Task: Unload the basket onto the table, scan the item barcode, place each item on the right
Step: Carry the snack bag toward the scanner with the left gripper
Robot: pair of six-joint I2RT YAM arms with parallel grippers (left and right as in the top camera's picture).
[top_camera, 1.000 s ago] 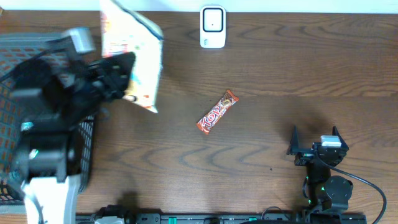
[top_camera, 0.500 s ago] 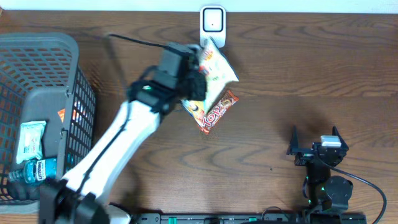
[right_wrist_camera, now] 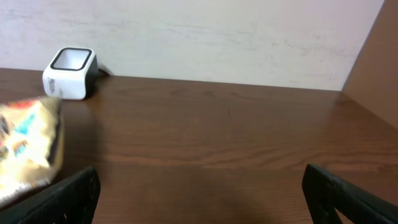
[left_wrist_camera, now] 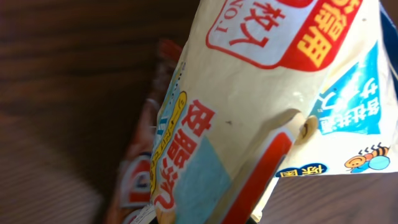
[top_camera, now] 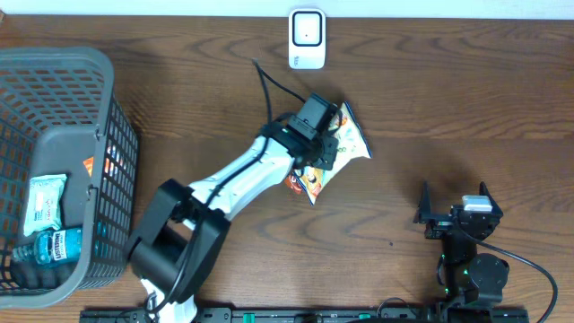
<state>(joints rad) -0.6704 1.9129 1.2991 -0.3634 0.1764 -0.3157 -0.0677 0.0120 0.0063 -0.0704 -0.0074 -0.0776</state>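
Overhead view, left to right. Far left: wire basket point(top_camera: 54, 56) holding a water bottle point(top_camera: 52, 244), a white packet point(top_camera: 42, 202) and something with an orange label, too small to name. No pack of cleaning sheets above its rim.

Mid-table: left claw point(top_camera: 328, 147) clenched on the pack of cleaning sheets. Was up just right of the basket a second ago, swept close under the scanner point(top_camera: 307, 39) half a second ago, now carried further right and down towards the table point(top_camera: 448, 90). Bag low over the candy bar point(top_camera: 291, 184), covering most of it. From the left wrist view, printed front of the bag filling the picture, red wrapper of the candy bar just behind; touching or only overlapping, cannot tell. No barcode seen on the face shown.

Likely meaning for the task: pass in front of the scanner probably done, or overshot; bag now well clear of the scanner window. No way to tell whether a read registered. Probably a set-down beside or on the candy bar, else a return to the scanner.

Right side: right claw point(top_camera: 454, 199) released, spread wide, empty, parked near the table edge.
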